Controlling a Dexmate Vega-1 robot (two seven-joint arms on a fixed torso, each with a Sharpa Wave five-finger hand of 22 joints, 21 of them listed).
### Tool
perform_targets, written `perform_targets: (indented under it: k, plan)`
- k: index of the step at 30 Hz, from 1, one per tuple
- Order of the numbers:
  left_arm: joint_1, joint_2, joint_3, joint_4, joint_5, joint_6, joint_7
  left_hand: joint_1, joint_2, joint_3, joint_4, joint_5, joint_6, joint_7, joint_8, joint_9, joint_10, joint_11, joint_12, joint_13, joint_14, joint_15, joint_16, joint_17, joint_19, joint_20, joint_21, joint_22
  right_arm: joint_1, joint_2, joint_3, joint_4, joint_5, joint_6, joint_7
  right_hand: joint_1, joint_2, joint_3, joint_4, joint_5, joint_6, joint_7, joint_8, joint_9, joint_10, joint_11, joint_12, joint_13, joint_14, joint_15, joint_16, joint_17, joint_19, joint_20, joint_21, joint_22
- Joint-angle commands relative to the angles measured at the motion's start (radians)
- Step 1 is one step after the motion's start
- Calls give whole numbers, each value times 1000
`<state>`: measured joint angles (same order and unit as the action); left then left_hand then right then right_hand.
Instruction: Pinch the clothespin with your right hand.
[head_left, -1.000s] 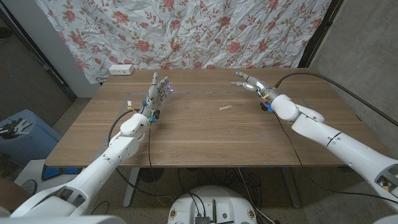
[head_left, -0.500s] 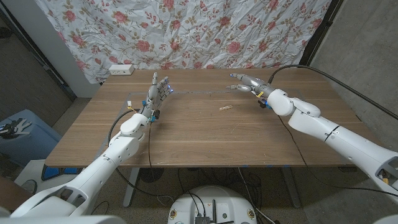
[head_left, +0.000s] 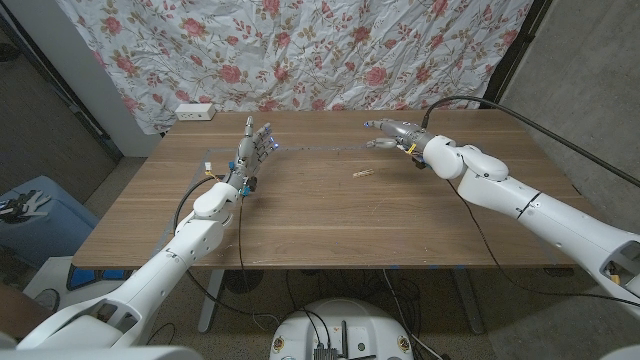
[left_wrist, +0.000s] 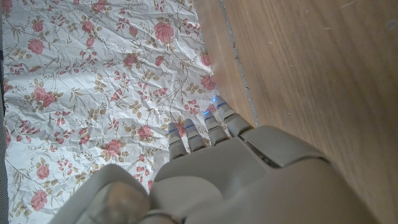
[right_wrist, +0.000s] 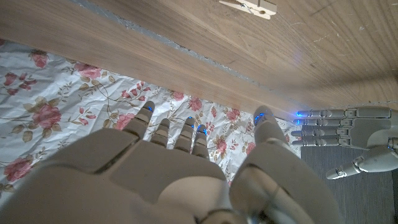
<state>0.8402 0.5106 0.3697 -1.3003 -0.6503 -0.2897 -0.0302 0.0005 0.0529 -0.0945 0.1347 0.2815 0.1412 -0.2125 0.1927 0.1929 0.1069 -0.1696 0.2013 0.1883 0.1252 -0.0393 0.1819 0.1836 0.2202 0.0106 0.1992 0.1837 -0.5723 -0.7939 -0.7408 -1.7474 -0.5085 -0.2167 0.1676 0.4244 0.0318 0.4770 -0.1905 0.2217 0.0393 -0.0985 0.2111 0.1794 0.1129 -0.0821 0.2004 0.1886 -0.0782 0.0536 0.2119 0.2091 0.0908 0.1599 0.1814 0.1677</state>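
While lying flat on the wooden table (head_left: 330, 215), right of middle toward the far edge, wooden clothespin (head_left: 363, 172) going untouched. Hovering just beyond it and a little to the right, right hand (head_left: 392, 135), fingers spread apart, holding nothing. Standing well apart on the left side, left hand (head_left: 252, 148), fingers straight and pointing level toward the far edge, gripping nothing. Hanging behind the table, crumpled floral cloth (head_left: 300, 50); sitting at the far left corner, white power strip (head_left: 194, 111).
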Motion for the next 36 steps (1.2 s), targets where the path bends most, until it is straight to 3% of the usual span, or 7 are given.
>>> perform_targets:
  k: [1,8,14,24,36]
  plan:
    - [0,0,0,0,0,0,0,3,8,1,6,8,0,-9,6,5,2,-7,6,2,9,-6,8,4,6,-1,7,2,67,7,-56,-21,-90,-47,146,36,-7,13,-1,12,-5,7,1,5,9,8,6,6,1,15,4,-2,-2,15,4,1]
    - [0,0,0,0,0,-1,0,3,8,1,6,8,0,-9,6,5,4,-8,7,2,8,-6,8,4,6,-1,7,2,101,17,-87,-5,-140,-49,212,59,-23,17,-1,17,-10,23,1,7,4,17,3,8,0,31,4,-2,-10,23,2,1]
    - [0,0,0,0,0,0,0,3,8,1,6,8,0,-9,6,5,3,-7,6,2,8,-6,8,4,6,-1,7,2,113,17,-110,-9,-201,-54,250,78,-38,19,0,17,6,19,8,8,19,28,9,9,6,37,6,-2,-11,25,3,1]
    - [0,0,0,0,0,0,0,3,8,1,6,8,0,-9,6,5,2,-7,6,2,8,-7,8,4,6,-1,7,2,98,23,-129,-22,-294,-70,272,136,-74,27,3,14,56,4,28,11,78,35,26,14,59,24,27,-1,21,8,14,2]
    - [0,0,0,0,0,0,0,3,8,1,6,8,0,-9,6,5,2,-6,6,2,8,-6,8,4,6,-1,7,2,86,37,-144,-9,-369,-64,295,178,-80,36,7,15,96,-14,38,12,117,30,34,16,93,3,39,0,38,3,15,2]
